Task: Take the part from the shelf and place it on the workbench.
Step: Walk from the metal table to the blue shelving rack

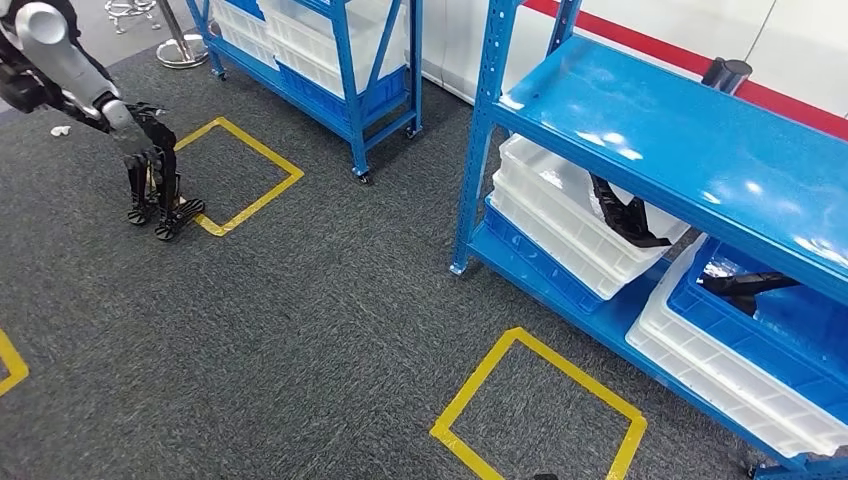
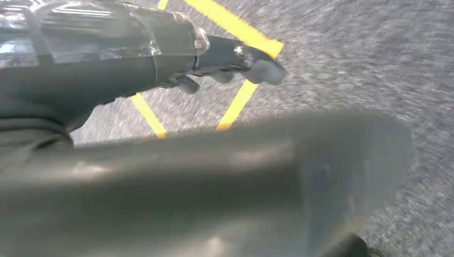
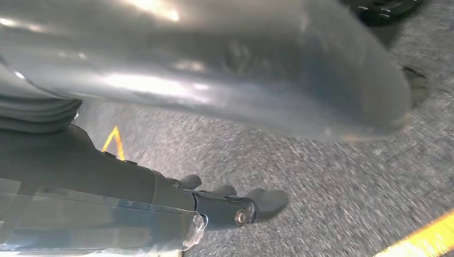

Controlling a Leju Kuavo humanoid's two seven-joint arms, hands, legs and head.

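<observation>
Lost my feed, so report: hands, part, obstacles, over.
Left robot hand open, empty; right robot hand likewise. Black part lies in white bin, lower shelf level. Blue shelf board overhangs that bin.

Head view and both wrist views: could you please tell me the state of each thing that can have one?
Left robot hand: holds nothing, fingers loosely extended over the carpet.
Right robot hand: holds nothing, fingers loosely extended over the carpet.
Black part: lying in the white bin on the shelf, not yet picked.
Second black part: lying in the blue bin, not yet picked.
</observation>
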